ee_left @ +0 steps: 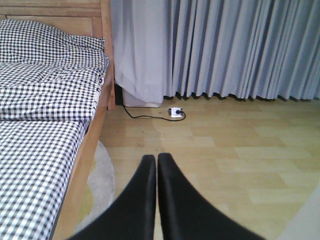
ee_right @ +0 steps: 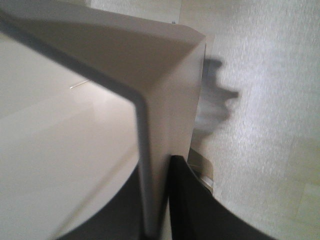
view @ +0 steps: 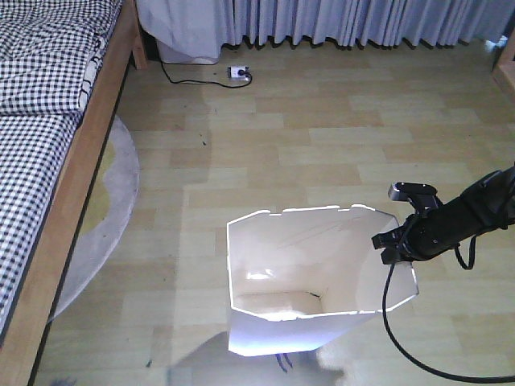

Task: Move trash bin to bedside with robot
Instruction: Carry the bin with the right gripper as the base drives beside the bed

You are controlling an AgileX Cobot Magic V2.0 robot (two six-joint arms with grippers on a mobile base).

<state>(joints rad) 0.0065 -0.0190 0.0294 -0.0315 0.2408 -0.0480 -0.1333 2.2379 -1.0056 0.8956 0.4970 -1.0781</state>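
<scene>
**Right jaws clamped on the bin's rim; bed well off to the left**

The right jaws are clamped on the trash bin. In the right wrist view its thin white wall runs down between the two black fingers, one inside the bin and one outside. In the front view the grip is on the bin's right rim. The right arm reaches in from the right edge, and a black cable loops below it. The bin sits open end up on the near middle of the wooden floor.

The left jaws are pressed together with nothing between them, and their fingertips point toward the far grey curtains.

The bed, with checked bedding, runs along the left side, well apart from the bin. A grey round rug shows from under the bed. A white power strip lies on the far floor near the curtains.
</scene>
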